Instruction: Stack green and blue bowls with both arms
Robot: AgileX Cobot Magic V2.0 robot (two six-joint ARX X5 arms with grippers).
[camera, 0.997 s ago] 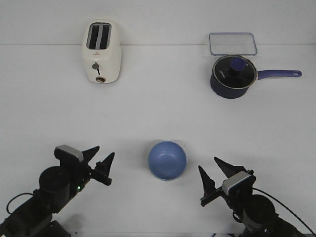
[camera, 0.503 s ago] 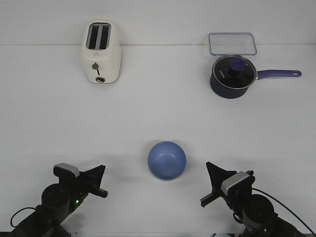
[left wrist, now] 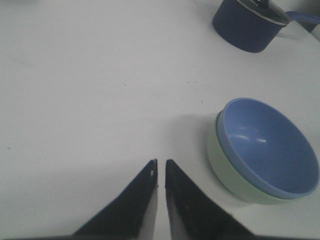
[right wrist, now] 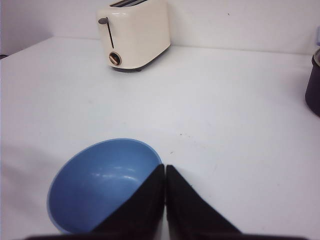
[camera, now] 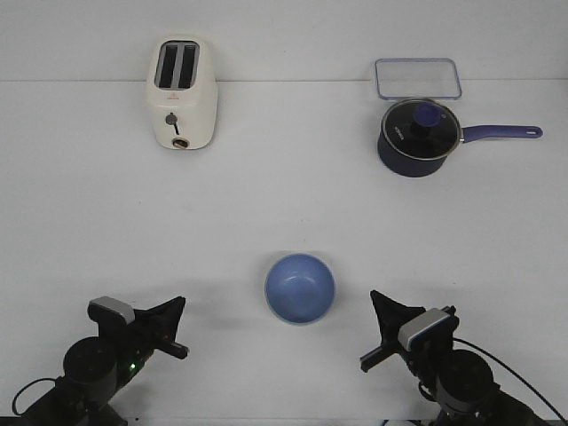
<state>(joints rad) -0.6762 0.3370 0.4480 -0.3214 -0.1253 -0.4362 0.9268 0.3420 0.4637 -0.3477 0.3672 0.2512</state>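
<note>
The blue bowl [camera: 300,288] sits nested inside the green bowl [left wrist: 235,175] at the lower centre of the counter [camera: 284,195], between the two arms. Both look light, stiff and smooth-walled, so the rim is likely the best place to grip. The left tool [left wrist: 160,172] and right tool [right wrist: 165,177] are both clenched on nothing. From the front the green bowl is hidden; only the left wrist view shows it.

Cream toaster [camera: 181,91]; lidded navy saucepan [camera: 419,137]; clear container [camera: 417,78] behind
</note>
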